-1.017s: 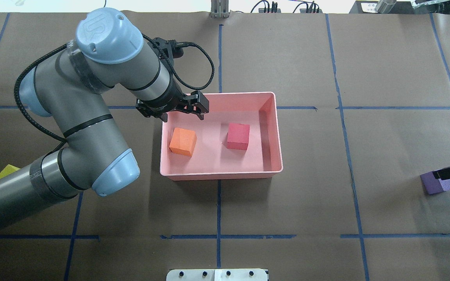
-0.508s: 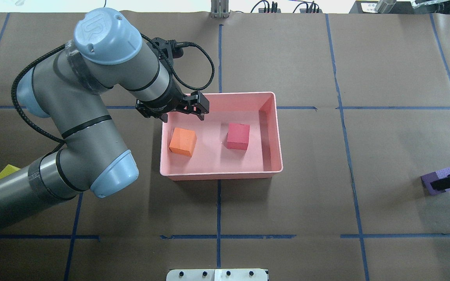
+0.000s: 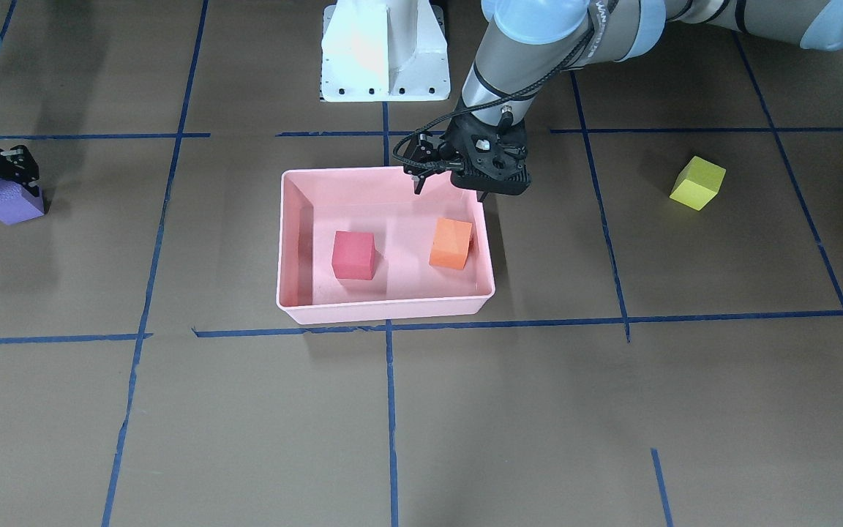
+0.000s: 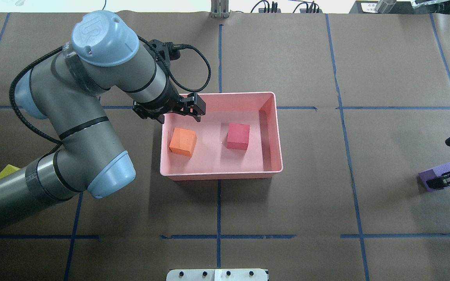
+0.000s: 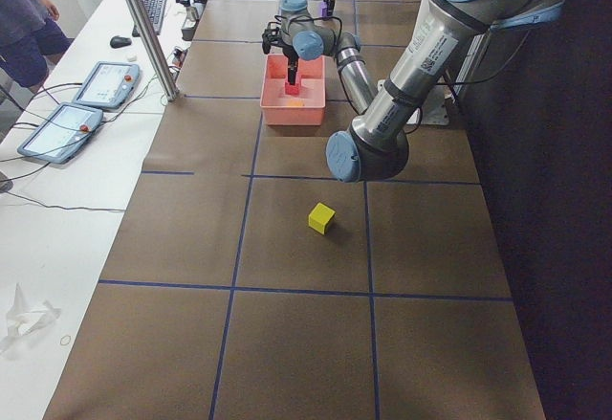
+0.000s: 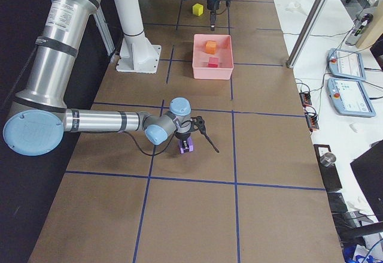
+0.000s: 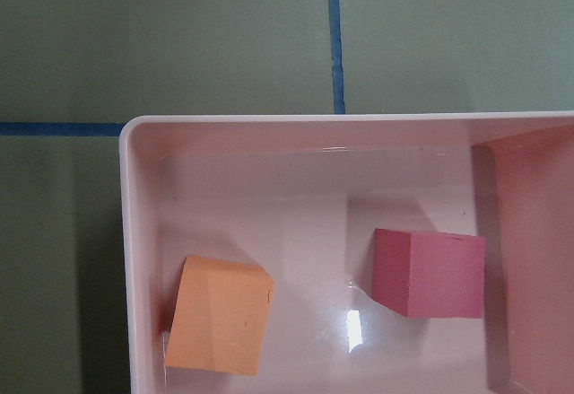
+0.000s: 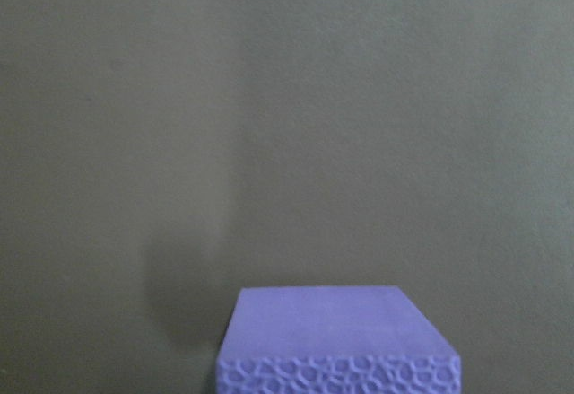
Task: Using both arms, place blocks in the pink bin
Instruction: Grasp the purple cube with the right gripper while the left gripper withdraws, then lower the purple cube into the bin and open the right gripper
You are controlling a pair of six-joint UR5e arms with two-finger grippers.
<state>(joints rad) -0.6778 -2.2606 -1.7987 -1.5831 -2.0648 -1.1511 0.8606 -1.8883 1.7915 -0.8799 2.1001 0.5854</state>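
Observation:
The pink bin [image 4: 221,175] holds the orange block [image 4: 183,141] at its left and the red block [image 4: 238,136] near its middle; both also show in the left wrist view, orange [image 7: 218,315] and red [image 7: 429,273]. My left gripper [image 4: 181,117] is open and empty, above the bin's far left corner. The purple block [image 4: 434,173] lies on the table at the far right. My right gripper [image 4: 443,181] is low over it with its fingers spread, and the block fills the bottom of the right wrist view [image 8: 336,340]. The yellow-green block [image 3: 697,183] lies on the table, mostly hidden by my left arm in the overhead view.
The white pedestal [image 3: 383,51] stands at the robot's side of the table in front of the bin. Blue tape lines cross the brown table cover. A side table with tablets [image 5: 105,85] and a pole runs along the far edge.
My right gripper has come down onto the purple block, which shifted slightly. My left gripper has barely moved above the bin's far left corner. The orange and red blocks have not moved.

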